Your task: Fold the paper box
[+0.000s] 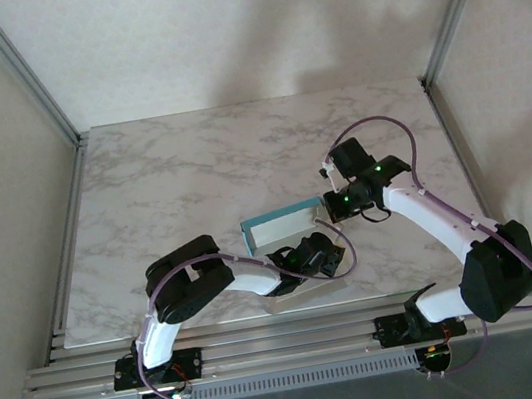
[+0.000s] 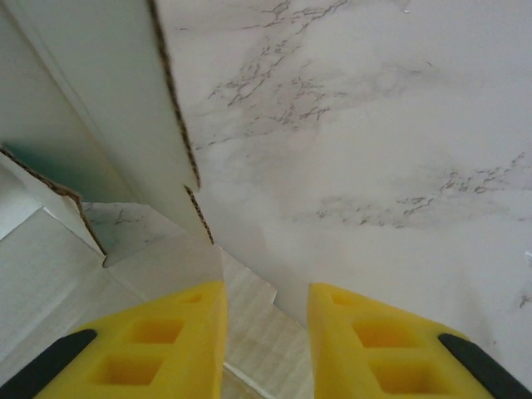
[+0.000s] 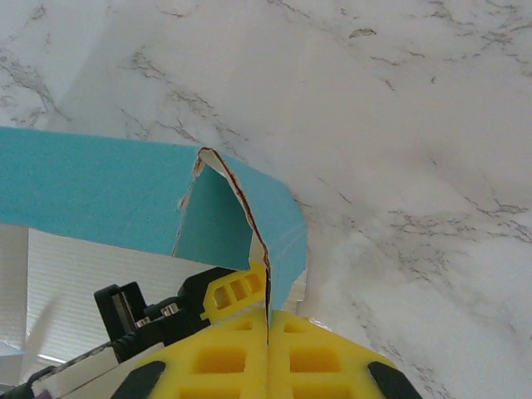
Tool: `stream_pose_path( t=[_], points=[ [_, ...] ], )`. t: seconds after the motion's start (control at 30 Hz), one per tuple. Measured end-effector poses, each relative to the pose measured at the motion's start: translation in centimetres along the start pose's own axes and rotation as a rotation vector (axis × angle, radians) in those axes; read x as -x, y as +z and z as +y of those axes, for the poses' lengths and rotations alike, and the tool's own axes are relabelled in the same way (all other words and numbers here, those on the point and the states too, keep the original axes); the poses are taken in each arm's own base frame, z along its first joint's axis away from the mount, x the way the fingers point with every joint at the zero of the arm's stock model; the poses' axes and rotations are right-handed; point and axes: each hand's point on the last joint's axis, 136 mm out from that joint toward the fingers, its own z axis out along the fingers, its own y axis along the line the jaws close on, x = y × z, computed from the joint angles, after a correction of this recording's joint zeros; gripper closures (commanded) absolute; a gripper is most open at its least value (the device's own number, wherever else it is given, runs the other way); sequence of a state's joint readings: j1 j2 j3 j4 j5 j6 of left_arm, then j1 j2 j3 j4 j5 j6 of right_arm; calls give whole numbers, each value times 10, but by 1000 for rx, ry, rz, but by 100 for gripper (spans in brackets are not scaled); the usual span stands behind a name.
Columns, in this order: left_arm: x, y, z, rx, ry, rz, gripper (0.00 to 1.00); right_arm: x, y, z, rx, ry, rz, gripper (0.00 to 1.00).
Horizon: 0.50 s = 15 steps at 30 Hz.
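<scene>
The paper box (image 1: pixel 280 224) lies half-formed near the table's front middle, with one turquoise long wall standing and a pale base panel spread toward the near edge. My right gripper (image 1: pixel 331 207) is at the box's right end. In the right wrist view it (image 3: pixel 268 314) is shut on the thin edge of a turquoise end flap (image 3: pixel 278 216) held upright. My left gripper (image 1: pixel 307 254) is low over the pale base. In the left wrist view it (image 2: pixel 266 289) stands open, a flat pale flap (image 2: pixel 258 332) lying under the gap and a pale wall (image 2: pixel 100 91) rising to its left.
The marble table (image 1: pixel 191 171) stretches bare behind and to the left of the box. Aluminium frame rails (image 1: pixel 269 346) run along the near edge, and posts stand at the back corners. One yellow finger (image 3: pixel 235 289) of the left gripper sits close beside the right gripper's fingers.
</scene>
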State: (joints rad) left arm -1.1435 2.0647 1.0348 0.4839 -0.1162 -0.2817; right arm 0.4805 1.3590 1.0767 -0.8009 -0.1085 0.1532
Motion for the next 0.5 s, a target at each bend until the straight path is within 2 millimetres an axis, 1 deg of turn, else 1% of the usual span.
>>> stream_pose_path(
  t=[0.27, 0.47, 0.5],
  points=[
    [-1, 0, -1, -6, 0, 5, 68, 14, -6, 2, -7, -10, 15, 100],
    [-2, 0, -1, -9, 0, 4, 69, 11, -4, 2, -9, -11, 32, 100],
    [-2, 0, -1, -11, -1, 3, 69, 11, -3, 2, -9, -11, 33, 98]
  ],
)
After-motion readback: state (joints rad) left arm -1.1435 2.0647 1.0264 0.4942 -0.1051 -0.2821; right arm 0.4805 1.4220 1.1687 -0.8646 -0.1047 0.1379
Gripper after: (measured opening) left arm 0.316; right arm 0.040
